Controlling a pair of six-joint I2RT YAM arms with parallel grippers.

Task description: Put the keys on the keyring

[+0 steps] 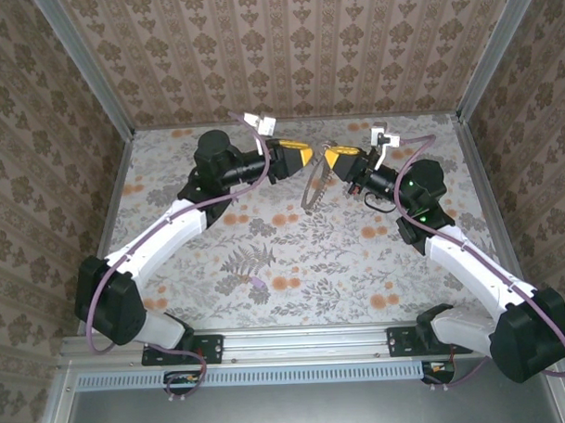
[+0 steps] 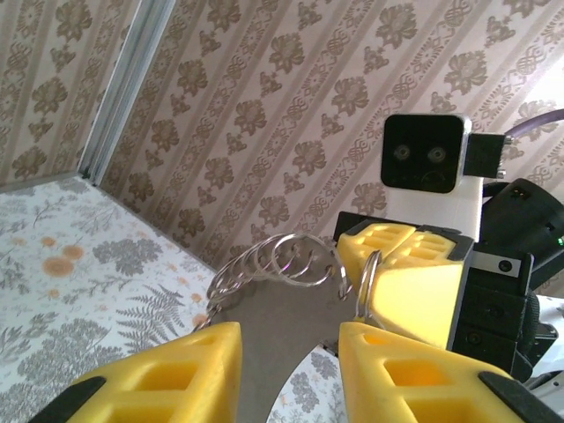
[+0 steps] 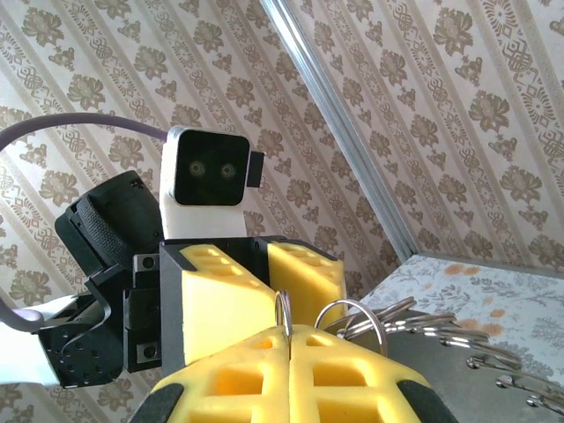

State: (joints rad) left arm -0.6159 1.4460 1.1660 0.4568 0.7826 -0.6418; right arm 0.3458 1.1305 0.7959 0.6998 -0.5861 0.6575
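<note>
The left gripper [image 1: 302, 158] reached in over the far part of the floral surface [image 1: 266, 258]. In its wrist view its yellow fingers [image 2: 167, 374] stood apart, with a blurred grey shape in the gap between them. I could not tell whether they touched it.

Just right of that gripper, in the air between the two arms, hung the keyring [image 1: 315, 171], a bent, flat grey piece with silver rings along its edge. The rings ran along it as a jagged silvery string above the surface. From the left wrist they showed as a row of small silver loops [image 2: 273, 263] curving towards the opposite arm.

On the right, the right gripper [image 1: 327, 159] faced the left one. Its fingers [image 3: 238, 379] were pressed together, pinching a thin ring of the keyring [image 3: 284, 310] at their tips.
</note>
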